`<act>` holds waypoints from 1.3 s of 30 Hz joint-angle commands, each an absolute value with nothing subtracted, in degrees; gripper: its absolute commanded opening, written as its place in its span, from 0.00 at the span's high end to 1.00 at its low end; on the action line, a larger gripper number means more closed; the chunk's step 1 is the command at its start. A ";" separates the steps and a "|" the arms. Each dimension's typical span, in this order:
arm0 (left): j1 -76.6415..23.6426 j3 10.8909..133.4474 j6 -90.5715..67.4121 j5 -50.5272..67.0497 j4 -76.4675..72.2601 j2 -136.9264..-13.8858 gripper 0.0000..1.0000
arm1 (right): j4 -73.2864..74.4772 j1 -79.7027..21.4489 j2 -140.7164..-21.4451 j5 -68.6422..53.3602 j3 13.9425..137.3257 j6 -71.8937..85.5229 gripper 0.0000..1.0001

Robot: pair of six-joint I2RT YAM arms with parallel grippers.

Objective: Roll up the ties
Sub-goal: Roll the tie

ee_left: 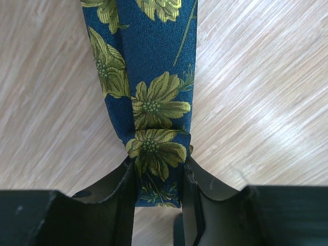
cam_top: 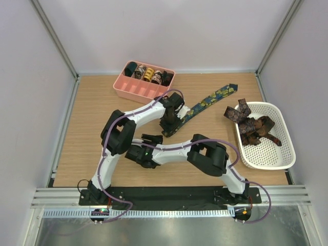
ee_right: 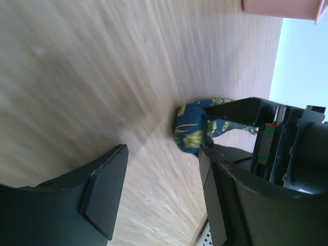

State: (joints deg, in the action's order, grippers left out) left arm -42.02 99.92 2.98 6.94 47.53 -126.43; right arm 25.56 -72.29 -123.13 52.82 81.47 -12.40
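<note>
At twelve o'clock on the table (cam_top: 92, 128) a pink tray (cam_top: 130, 92) is sitting, and its far row of compartments is holding small coiled ties (cam_top: 148, 75): a black one, a dark patterned one, a yellow one, a brownish patterned one and another dark one, side by side. Over at three o'clock a white basket (cam_top: 269, 151) with a perforated wall is carrying a loose heap of brown patterned ties (cam_top: 251, 125), tangled and bunching toward its eleven o'clock side.

Between the two containers the navy tie (cam_top: 215, 97) with yellow-green flowers is lying flat on the wood. Its pointed end is resting near the basket at about one o'clock, and the strip is running from there down toward the centre. The near end is curling into a small roll, and the left gripper (cam_top: 169, 125) is clenching that roll, its fingers (ee_left: 115, 205) pressing on both edges of the fabric. The right gripper (cam_top: 151, 137) is hanging just at seven o'clock from it, jaws spread wide over bare wood, gripping nothing
</note>
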 commanded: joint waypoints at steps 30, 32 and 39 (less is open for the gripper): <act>-41.84 107.75 0.26 8.35 68.29 -134.21 0.78 | 37.43 -66.27 -134.82 55.37 90.09 -6.24 0.57; -41.75 107.84 0.26 8.17 67.94 -134.30 0.77 | 37.53 -66.01 -134.91 54.93 90.00 -5.45 0.70; -41.84 108.19 0.35 7.65 67.59 -133.33 0.65 | 37.35 -66.00 -133.68 52.03 89.65 -4.57 0.94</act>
State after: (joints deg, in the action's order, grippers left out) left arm -41.87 108.36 0.54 8.14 62.65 -131.52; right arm 34.70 -68.07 -132.25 59.81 90.56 -8.21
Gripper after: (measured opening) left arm 0.356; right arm 0.251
